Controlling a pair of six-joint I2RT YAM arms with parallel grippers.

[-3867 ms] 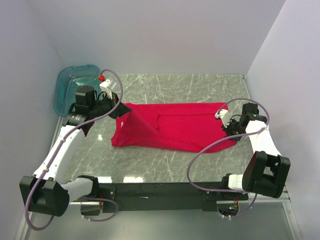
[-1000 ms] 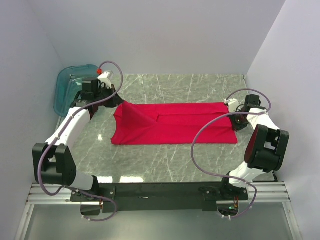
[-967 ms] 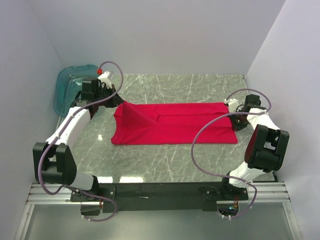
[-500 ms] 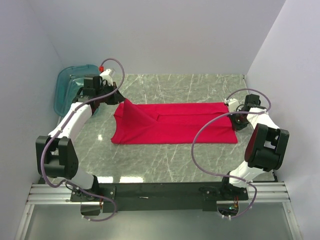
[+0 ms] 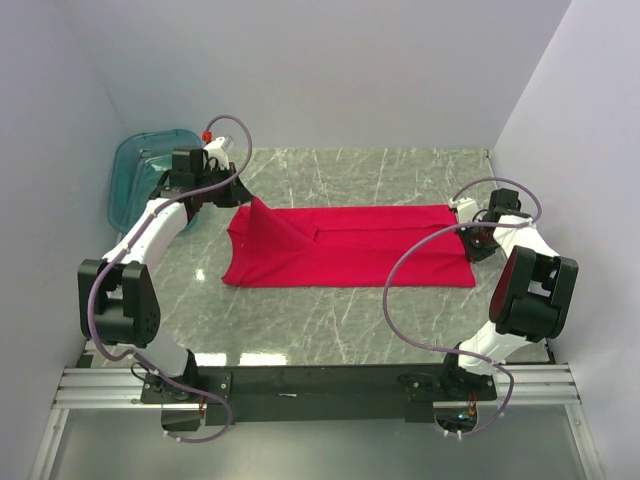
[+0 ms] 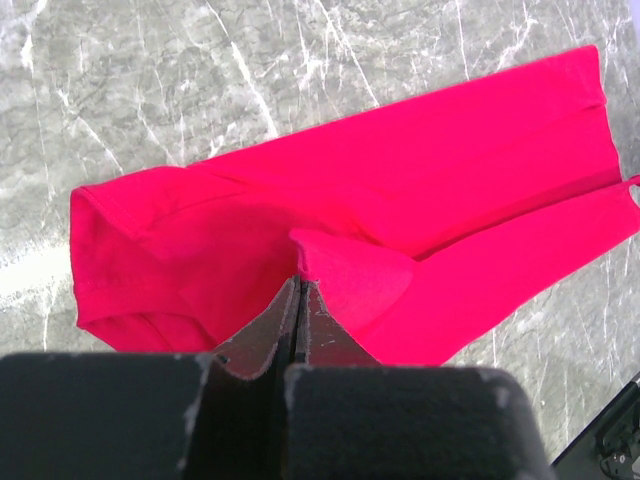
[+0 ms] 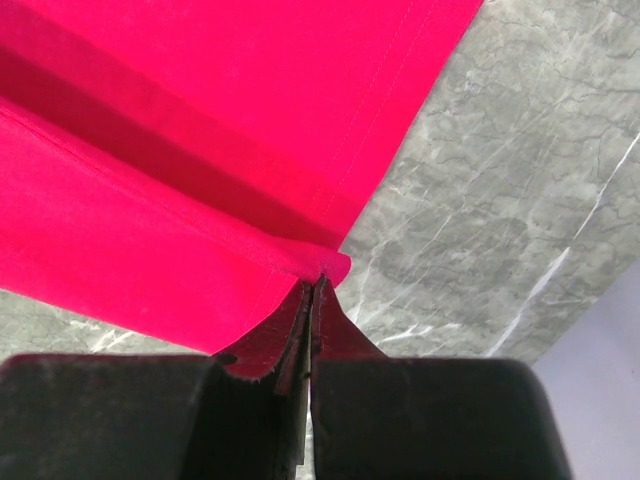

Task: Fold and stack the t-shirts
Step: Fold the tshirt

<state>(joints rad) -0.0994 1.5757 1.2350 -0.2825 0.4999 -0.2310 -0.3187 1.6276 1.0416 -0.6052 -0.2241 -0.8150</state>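
Note:
The red t-shirt (image 5: 350, 245) lies folded into a long band on the marble table. Its left end rises in a raised peak (image 5: 258, 208). My left gripper (image 5: 243, 202) is shut on that peak; in the left wrist view the closed jaws pinch a fold of the shirt (image 6: 420, 190) at the gripper tip (image 6: 298, 280). My right gripper (image 5: 468, 233) is shut on the shirt's right edge; in the right wrist view the closed jaws hold the hem corner at the gripper tip (image 7: 318, 280), with the shirt (image 7: 200, 130) spread beyond it.
A translucent teal tub (image 5: 145, 165) stands at the far left corner, just behind my left arm. White walls close in the table on the left, back and right. Bare marble (image 5: 340, 320) lies in front of the shirt.
My left arm has swung further back and left, still holding the shirt's raised left corner. My right gripper has not moved in the last second; the shirt lies flatter than several seconds ago.

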